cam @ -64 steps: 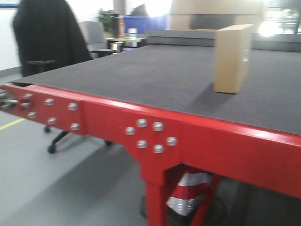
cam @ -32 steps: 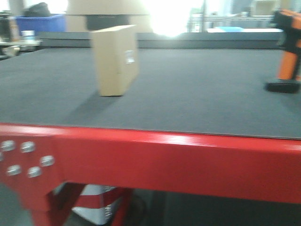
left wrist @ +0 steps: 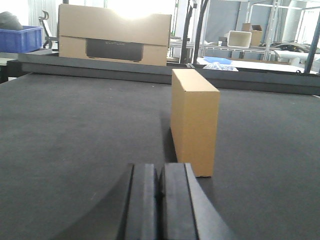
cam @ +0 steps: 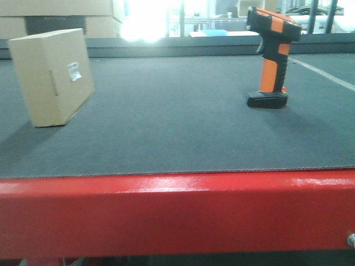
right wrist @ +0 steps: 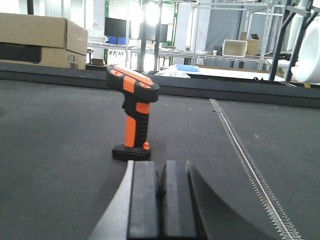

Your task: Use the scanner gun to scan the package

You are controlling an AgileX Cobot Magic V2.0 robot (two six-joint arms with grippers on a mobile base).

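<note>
The right gripper (right wrist: 161,200) is seen with its two black pads pressed together and nothing held between them. The scanner gun (right wrist: 134,120) stands upright on its flat base ahead of it, at about eleven o'clock and apart from it. The left gripper (left wrist: 160,200) is likewise closed and empty, and the package (left wrist: 195,120) stands on edge near it at about one o'clock.

The step in hand is judged to be the drive up to the table. The right jaws would have to be opened before the orange handle is met. The handle is best taken above the base, so that the gun is not tipped over. Its nose is already turned toward the package, so little turning should be needed.

In the front view a small white label (cam: 74,71) is seen on the package face turned toward the scanner, beside a thin slot (cam: 54,83). Its print is too small to be read. No brand can be made out on the scanner. Faint marking on the dark panel of the stacked cardboard boxes (left wrist: 115,35) at twelve o'clock cannot be read.
</note>
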